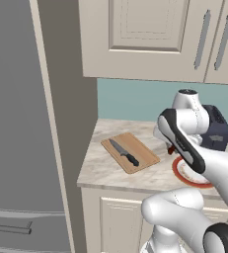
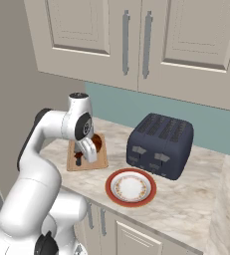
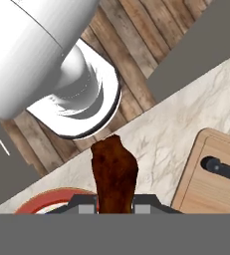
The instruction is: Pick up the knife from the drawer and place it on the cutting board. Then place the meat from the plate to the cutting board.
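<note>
Reddish-brown meat (image 3: 114, 174) sits clamped in the tool (image 3: 114, 201), above the counter (image 3: 166, 134).

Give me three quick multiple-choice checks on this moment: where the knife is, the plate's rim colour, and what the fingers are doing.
1. Where is the knife?
A. on the board
B. on the plate
C. on the toaster

2. What colour is the plate rim?
A. blue
B. red
C. green

3. What state are the fingers in?
A. open, empty
B. shut on the knife
C. shut on the meat

Key: 1 A, the knife lies on the wood; 2 B, a red ring circles the pale centre; 3 C, the meat sticks out from between them in the hand view.
</note>
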{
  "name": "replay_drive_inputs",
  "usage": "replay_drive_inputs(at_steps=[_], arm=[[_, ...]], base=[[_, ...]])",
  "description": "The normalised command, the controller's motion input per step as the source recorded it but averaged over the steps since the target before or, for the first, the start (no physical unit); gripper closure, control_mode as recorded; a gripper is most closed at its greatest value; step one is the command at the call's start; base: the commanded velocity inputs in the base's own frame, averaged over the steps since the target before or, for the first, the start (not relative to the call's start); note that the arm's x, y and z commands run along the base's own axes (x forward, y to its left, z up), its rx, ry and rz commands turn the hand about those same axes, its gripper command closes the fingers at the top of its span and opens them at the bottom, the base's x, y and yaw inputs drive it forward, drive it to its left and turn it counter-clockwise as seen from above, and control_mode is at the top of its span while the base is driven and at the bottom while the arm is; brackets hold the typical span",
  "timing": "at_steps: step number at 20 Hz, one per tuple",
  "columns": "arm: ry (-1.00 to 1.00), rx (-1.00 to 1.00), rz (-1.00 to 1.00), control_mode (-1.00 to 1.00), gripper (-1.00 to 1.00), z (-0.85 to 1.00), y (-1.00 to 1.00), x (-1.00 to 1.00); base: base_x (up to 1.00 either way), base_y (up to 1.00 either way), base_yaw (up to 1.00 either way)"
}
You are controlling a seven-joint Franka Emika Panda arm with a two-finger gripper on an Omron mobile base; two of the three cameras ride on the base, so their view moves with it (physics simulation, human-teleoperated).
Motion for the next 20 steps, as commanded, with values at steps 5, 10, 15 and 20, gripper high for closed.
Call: replay_drive_inputs(at_steps=[5, 10, 15, 20], arm=[[-0.07, -0.02, 0.17, -1.0, 1.0, -0.13, 0.04, 0.03], [-0.02, 0.0, 0.06, -1.0, 1.0, -0.23, 0.12, 0.16], [-0.01, 0.0, 0.0, -1.0, 1.0, -0.14, 0.03, 0.28], [0.0, 0.0, 0.09, -1.0, 1.0, -0.14, 0.08, 0.35]], base=[[0.0, 0.0, 0.0], [0.0, 0.0, 0.0], [0.0, 0.0, 0.0], [0.0, 0.0, 0.0]])
